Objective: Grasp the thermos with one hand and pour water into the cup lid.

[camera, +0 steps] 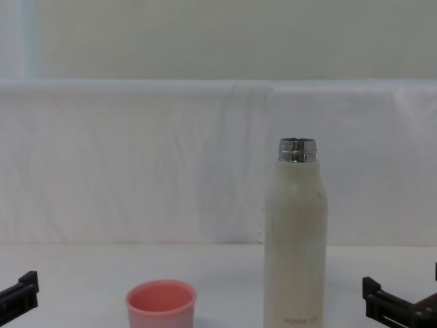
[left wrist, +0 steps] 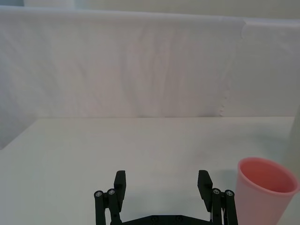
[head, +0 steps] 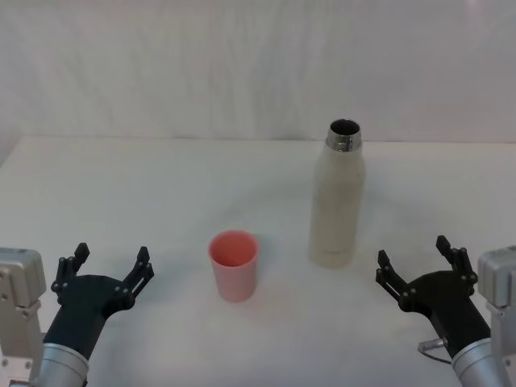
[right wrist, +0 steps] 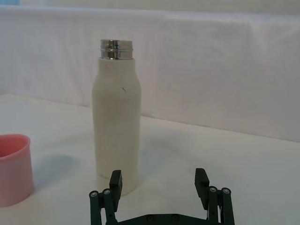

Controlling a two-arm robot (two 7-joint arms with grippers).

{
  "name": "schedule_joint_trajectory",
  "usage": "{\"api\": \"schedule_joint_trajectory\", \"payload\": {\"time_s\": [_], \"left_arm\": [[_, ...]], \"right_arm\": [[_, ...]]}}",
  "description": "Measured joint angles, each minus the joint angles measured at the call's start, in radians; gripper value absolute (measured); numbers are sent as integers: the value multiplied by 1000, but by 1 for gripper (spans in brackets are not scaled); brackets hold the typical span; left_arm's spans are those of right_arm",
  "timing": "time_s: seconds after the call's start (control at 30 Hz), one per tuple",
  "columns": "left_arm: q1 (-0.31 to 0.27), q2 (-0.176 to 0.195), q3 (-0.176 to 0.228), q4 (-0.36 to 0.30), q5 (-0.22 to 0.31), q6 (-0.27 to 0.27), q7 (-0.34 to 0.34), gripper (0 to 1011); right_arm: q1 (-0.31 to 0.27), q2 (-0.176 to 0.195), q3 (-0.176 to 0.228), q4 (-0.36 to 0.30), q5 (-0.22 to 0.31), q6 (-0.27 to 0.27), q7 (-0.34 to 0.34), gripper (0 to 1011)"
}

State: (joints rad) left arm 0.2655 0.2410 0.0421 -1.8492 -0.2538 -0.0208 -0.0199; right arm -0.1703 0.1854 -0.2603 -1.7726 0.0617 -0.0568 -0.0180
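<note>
In the chest view the bottom edge cuts off the base of the thermos (camera: 295, 239) and the lower part of the cup lid (camera: 161, 303); its grey lettering is too small to read. The left gripper (camera: 17, 295) and right gripper (camera: 399, 307) show there only as finger ends at the edges. In the left wrist view the frame clips the cup lid's foot, and a pale sliver at the right edge cannot be identified

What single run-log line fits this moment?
thermos upright, uncapped | cup lid upright, apart | left gripper open, idle | right gripper open, idle
</note>
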Motion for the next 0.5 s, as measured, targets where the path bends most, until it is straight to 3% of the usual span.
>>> {"api": "schedule_joint_trajectory", "payload": {"time_s": [0.27,0.5], "left_arm": [[0,0,0,0,0,0,0,1001],[0,0,0,0,0,0,0,1001]], "right_arm": [[-13,-8,25,-42,3,31,39,1000],[-44,13,69,-115,61,73,123,1000]]}}
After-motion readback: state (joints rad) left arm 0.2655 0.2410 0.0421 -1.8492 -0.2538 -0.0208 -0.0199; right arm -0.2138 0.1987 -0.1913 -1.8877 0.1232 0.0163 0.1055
